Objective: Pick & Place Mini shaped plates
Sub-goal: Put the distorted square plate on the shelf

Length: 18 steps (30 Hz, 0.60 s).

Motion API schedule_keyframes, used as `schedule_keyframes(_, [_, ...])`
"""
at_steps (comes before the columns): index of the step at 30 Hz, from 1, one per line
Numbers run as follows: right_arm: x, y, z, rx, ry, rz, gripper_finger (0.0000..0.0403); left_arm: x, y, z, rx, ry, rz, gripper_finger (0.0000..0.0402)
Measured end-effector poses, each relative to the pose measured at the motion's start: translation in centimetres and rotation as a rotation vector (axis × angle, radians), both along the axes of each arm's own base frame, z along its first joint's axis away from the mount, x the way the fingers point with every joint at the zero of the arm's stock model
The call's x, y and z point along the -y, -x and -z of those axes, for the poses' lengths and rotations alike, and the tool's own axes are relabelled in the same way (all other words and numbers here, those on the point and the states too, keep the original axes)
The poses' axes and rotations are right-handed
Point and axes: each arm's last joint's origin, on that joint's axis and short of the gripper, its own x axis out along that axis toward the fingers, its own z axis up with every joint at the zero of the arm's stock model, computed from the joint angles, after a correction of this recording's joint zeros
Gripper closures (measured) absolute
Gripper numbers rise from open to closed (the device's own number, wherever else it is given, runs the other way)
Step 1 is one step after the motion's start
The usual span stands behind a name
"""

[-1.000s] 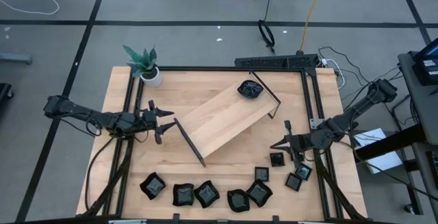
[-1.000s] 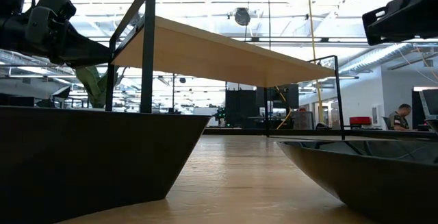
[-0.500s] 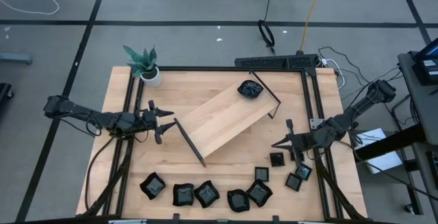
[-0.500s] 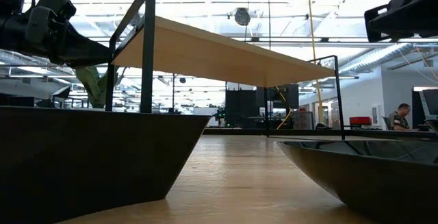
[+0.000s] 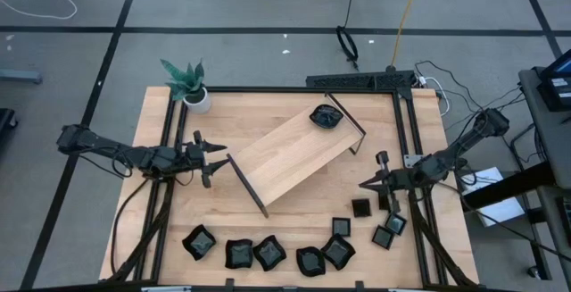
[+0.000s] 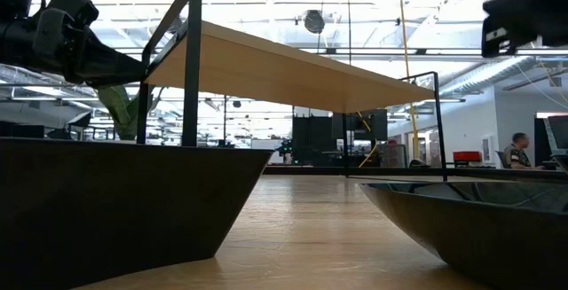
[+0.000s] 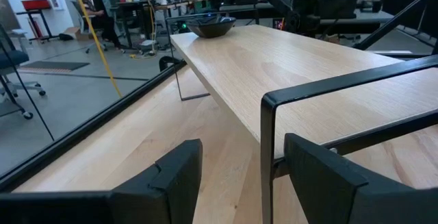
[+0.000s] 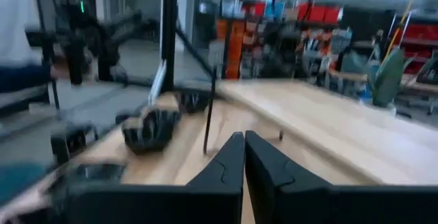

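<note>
The pale wooden tray [image 5: 294, 154] lies slantwise mid-table with one black mini plate [image 5: 326, 116] on its far right end. Several more mini plates [image 5: 269, 253] sit on the table along the near edge, and a few small square ones [image 5: 360, 208] lie near right. My left gripper [image 5: 214, 160] hangs open at the tray's left end rail [image 7: 265, 148], one finger on each side of the rail's corner, apart from it. Over the table's right side, above the square plates, my right gripper [image 5: 362, 185] is shut and holds nothing. Its fingers [image 8: 244, 159] point toward the tray.
A potted plant [image 5: 187, 85] stands at the far left corner. Black frame rails [image 5: 403, 140] run along the table's sides. In the low view two plates [image 6: 115, 201] [image 6: 470, 223] loom close in front. A person [image 6: 522, 151] sits in the room beyond.
My right gripper has drawn back a little toward the table's right edge and tipped, staying shut. The left arm, the tray and the plates have kept still.
</note>
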Motion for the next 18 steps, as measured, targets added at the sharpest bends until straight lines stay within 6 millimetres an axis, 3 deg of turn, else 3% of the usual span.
schedule_keyframes(6, [0.0, 0.0, 0.0, -0.002, 0.000, -0.003, 0.0403, 0.0, -0.1, -0.9, 0.094, 0.012, 0.001, 0.0192])
schedule_keyframes(9, [0.0, 0.0, 0.1, -0.006, 0.002, -0.003, 0.0403, 0.1, -0.1, -1.1, 0.137, 0.106, 0.022, 0.0192])
schedule_keyframes(18, [0.0, 0.0, 0.3, -0.026, 0.039, -0.002, 0.0403, 0.2, -0.1, -1.0, 0.149, 0.181, 0.046, 0.0192])
